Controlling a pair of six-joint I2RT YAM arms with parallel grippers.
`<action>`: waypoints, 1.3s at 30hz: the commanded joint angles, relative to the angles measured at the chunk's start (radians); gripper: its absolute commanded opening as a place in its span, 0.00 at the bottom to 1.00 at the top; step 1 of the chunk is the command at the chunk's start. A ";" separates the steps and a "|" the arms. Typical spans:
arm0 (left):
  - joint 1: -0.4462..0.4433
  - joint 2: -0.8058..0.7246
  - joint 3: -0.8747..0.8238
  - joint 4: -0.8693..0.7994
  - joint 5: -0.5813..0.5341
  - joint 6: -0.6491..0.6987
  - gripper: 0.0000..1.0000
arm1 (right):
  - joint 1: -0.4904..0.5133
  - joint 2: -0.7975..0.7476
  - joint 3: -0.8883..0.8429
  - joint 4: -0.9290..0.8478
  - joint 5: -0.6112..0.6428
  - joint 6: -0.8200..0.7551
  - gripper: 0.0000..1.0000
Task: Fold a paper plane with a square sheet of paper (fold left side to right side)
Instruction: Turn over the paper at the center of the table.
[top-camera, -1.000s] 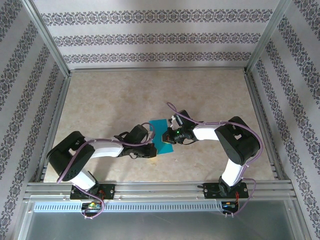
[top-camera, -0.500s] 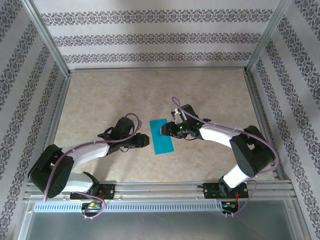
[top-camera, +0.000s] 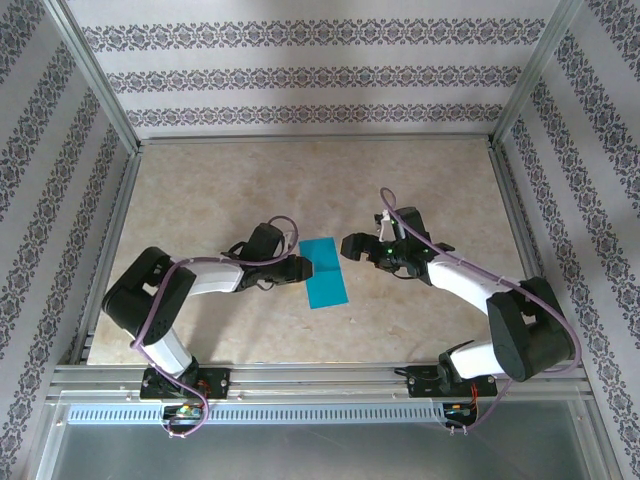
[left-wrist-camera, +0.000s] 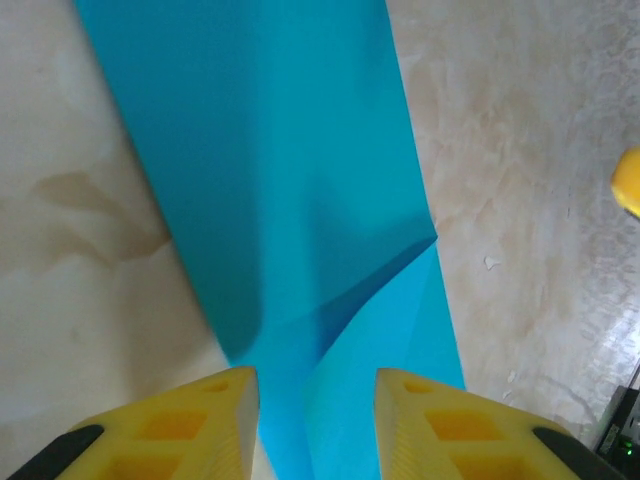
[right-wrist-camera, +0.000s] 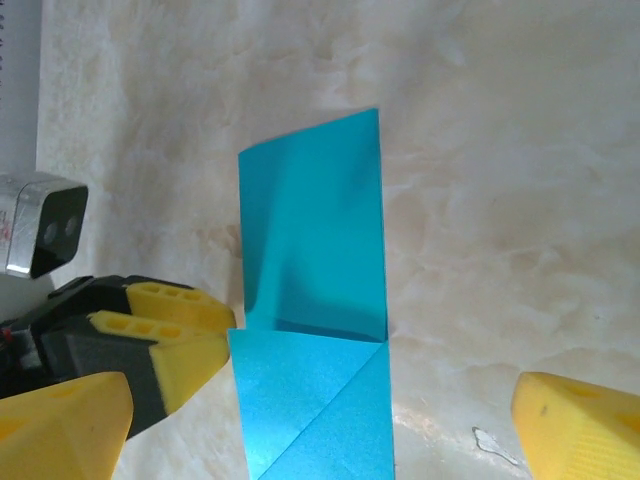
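The square sheet of paper (top-camera: 322, 270) lies on the table as a narrow teal-blue folded strip, long side running away from the arms. In the right wrist view the paper (right-wrist-camera: 310, 230) shows a diagonal crease on its near part, and its far layer lifts slightly. My left gripper (top-camera: 301, 268) is at the strip's left edge. Its yellow fingers stand apart with paper (left-wrist-camera: 280, 180) showing between them, gripping nothing. My right gripper (top-camera: 350, 247) hovers just right of the strip's far corner, wide open and clear of it. Its fingers (right-wrist-camera: 65, 430) frame the paper from either side.
The beige marbled table (top-camera: 220, 190) is boxed in by metal frame rails (top-camera: 110, 240) and patterned walls. The left gripper's yellow fingers (right-wrist-camera: 165, 325) and its wrist camera (right-wrist-camera: 40, 225) sit at the left in the right wrist view.
Both grippers were shut and pressed on the paper. They have since opened and drawn back, the left to the left edge, the right off to the right. The strip lies flatter.
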 joint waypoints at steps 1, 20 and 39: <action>0.011 0.038 0.035 0.062 0.030 -0.005 0.32 | -0.011 -0.029 -0.025 0.029 -0.024 -0.002 0.97; 0.011 -0.120 -0.072 0.185 -0.044 -0.046 0.02 | 0.021 0.057 -0.004 0.093 -0.160 0.025 0.70; 0.011 -0.207 -0.125 0.164 -0.098 -0.057 0.02 | 0.156 0.321 0.074 0.406 -0.134 0.156 0.51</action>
